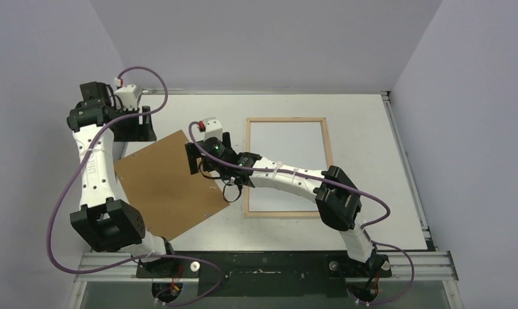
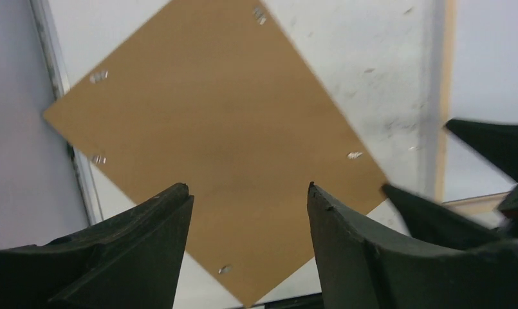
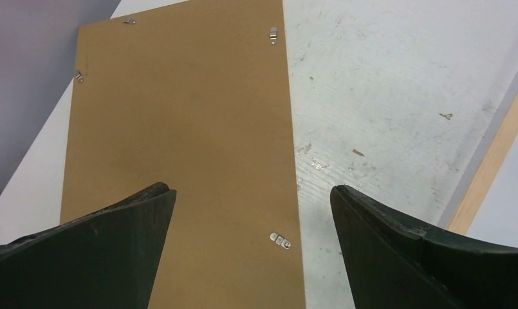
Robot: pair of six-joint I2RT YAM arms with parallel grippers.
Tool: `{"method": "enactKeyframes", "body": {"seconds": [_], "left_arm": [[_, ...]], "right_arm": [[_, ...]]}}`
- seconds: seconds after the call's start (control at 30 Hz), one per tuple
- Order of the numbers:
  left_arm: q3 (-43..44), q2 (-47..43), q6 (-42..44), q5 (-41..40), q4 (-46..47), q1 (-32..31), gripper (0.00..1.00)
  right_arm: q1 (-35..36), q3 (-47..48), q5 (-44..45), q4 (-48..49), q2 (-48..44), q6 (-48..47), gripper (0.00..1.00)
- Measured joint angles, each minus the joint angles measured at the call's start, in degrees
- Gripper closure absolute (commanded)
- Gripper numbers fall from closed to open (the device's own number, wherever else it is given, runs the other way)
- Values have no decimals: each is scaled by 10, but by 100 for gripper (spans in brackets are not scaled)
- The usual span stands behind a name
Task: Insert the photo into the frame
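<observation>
The right pincer (image 3: 253, 193) was wide open and held nothing. It hung over the brown board (image 3: 179, 116). One finger was above the board and the other above the bare counter (image 3: 385, 96), so the board's long edge ran under the gap. Small metal clips (image 3: 280, 240) sat along that edge, and one was close under the pincer. Further out, past the bare strip of counter on the second finger's side, lay the frame (image 3: 494, 161). It was flat and apart from the board.

The left pincer (image 2: 248, 188) was only part open, with nothing in it. It hung high over the same board, and the right pincer showed on the far side of it.

Inside the frame the space looked smooth and white. I think this was the photo (image 1: 288, 161), lying picture side down and already in its place, but I could not be sure.

So the step in hand looked like lifting the board to cover the photo. To do it well, the right pincer would need to come down right at the board's edge, between the clips and not on one. One finger would have to slip under the thin edge, which is hard on a flat counter. The left pincer could press on the other end to stop the board sliding. Then a soft pinch, a level lift, and a turn so the board lined up with the frame.
</observation>
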Motion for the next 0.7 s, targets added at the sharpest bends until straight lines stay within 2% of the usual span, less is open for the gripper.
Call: {"method": "enactKeyframes", "body": {"seconds": [0.13, 0.33, 0.5, 0.7], "left_arm": [[-96, 1, 85, -32, -9, 72, 36], [-235, 1, 210, -99, 10, 189, 35], [-298, 8, 251, -105, 14, 242, 32], [-337, 66, 244, -97, 47, 271, 39]], "right_arm": [[-43, 0, -86, 0, 16, 33, 2], [-95, 0, -169, -1, 68, 61, 1], [-101, 0, -208, -2, 99, 75, 1], [-93, 0, -242, 0, 120, 93, 1]]}}
